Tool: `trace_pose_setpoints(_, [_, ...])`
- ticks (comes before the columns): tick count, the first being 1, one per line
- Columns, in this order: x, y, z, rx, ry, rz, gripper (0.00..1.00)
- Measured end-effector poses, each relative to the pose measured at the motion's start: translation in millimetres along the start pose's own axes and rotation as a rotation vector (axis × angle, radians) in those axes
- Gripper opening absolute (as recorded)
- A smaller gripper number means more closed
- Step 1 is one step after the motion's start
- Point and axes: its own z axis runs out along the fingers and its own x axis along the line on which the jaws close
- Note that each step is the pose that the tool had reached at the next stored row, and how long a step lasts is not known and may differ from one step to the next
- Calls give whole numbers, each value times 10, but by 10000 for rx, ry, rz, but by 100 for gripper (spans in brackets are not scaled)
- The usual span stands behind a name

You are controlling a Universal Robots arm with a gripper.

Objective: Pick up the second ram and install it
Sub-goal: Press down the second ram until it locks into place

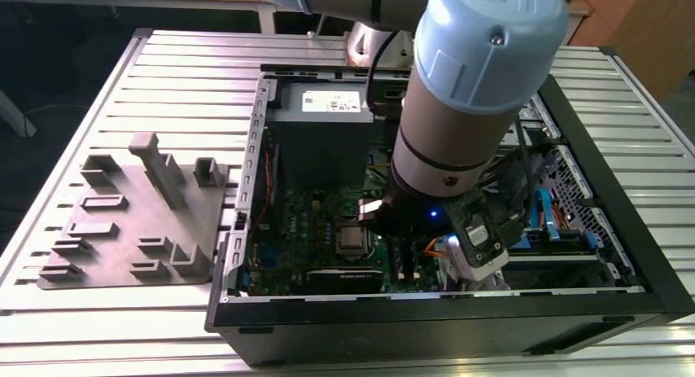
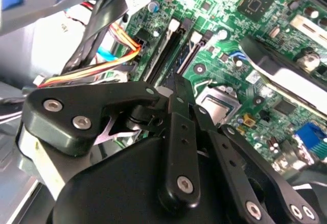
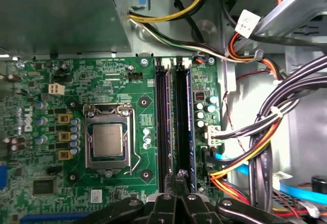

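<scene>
The second ram (image 3: 182,127) shows in the first wrist view as a long dark strip standing in the memory lane nearer the cable bundle (image 3: 255,147), running parallel to the neighbouring black slot (image 3: 162,127) and just beside it; how deeply it is seated cannot be told. The pincer (image 3: 180,180) sits over one end of that strip with its fingers pressed together, and in the second wrist view the pincer (image 2: 176,88) tapers to a closed tip right above the two lanes; whether the thin board edge is nipped between the fingers cannot be told. On the far side of the lanes from the cables lies the processor socket (image 3: 108,141) on the green motherboard (image 3: 102,81). In the exterior view the arm (image 1: 467,92) reaches down into the open computer case (image 1: 434,328), with the power supply (image 1: 321,141) at about eleven o'clock from the wrist. A grey holder tray (image 1: 120,222) with upright blocks rests at nine o'clock from the case, both on the slatted metal worktop (image 1: 87,328).
</scene>
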Motion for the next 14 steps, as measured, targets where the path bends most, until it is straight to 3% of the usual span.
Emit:
trace_pose_setpoints(7, [0,15,-16,1,0,1,7])
trace_pose_setpoints(14, [8,175,0,2,0,0,7])
